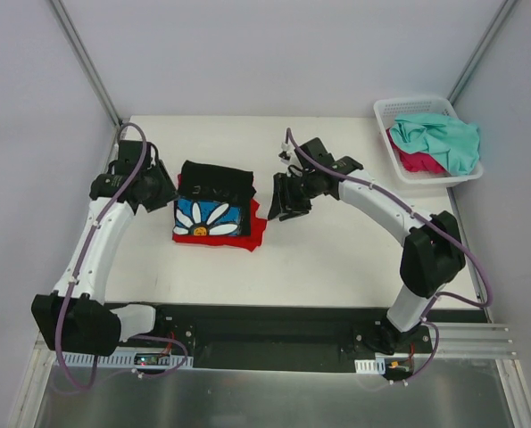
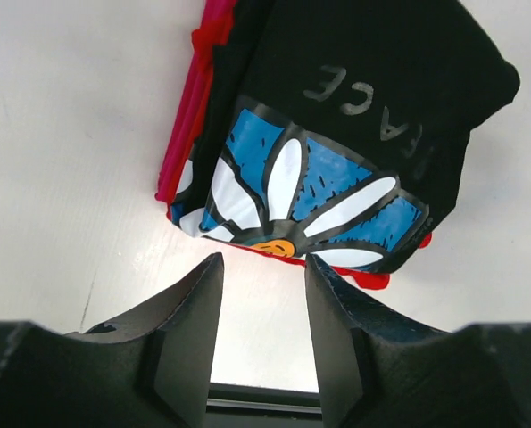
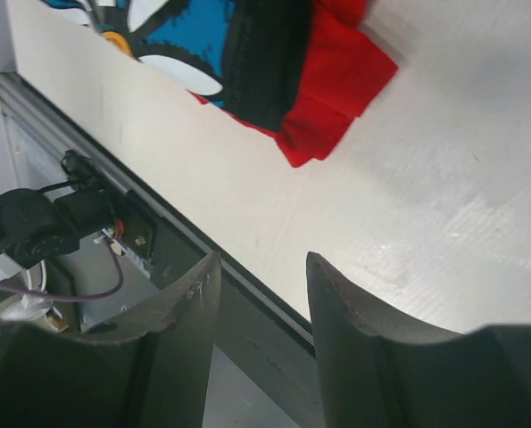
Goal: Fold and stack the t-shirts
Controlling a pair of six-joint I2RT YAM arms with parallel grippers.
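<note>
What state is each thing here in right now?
Black daisy t-shirt, folded, lying on the red one.
Red t-shirt, folded, under the black one.
Teal t-shirt, crumpled in the basket.
Reddish garment, crumpled, under the teal one.
Basket, upright, holding both unfolded pieces.
Left fingers, open, empty.
Right fingers, open, empty.

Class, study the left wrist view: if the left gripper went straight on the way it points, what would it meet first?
Probably the daisy-print edge of the folded black t-shirt, lying on the red t-shirt. That edge lies before the open left gripper, though depth is unclear.
</note>
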